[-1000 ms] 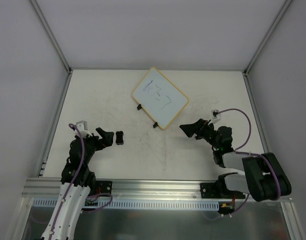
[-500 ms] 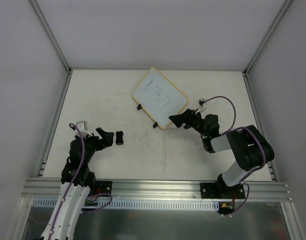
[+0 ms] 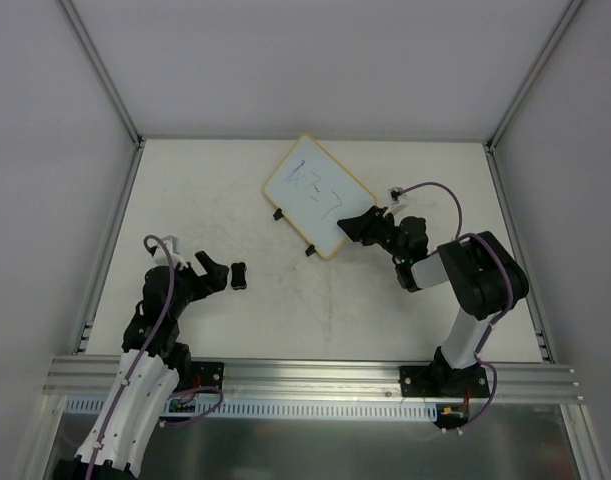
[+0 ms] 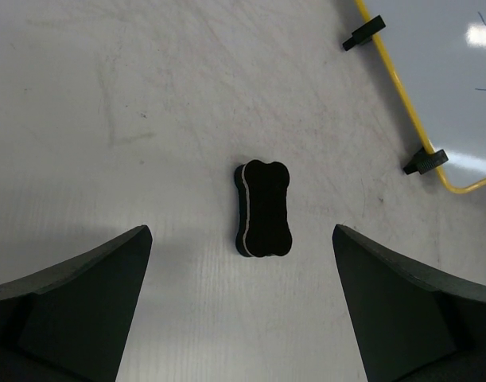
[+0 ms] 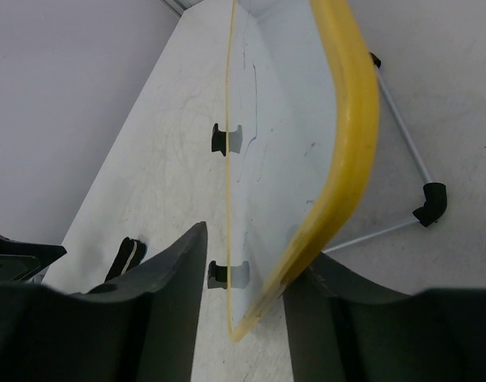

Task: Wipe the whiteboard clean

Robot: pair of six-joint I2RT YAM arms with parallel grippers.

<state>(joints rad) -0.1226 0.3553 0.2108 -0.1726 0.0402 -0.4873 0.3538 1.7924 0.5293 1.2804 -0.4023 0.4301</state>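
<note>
Whiteboard sits by the tabletop's far edge, mid-width, scribbles unwiped. Right claw at its near-right corner, part-open, astride the yellow frame, likely to steady it. Left claw spread wide, just short of black eraser toward the near-left corner. Step: fetching eraser. Next: advance, close, carry to board.

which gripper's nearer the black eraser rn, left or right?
Left. The left gripper is open and just short of the eraser, lined up in front of it. The right gripper is across the table, its fingers straddling a corner of the whiteboard.
</note>
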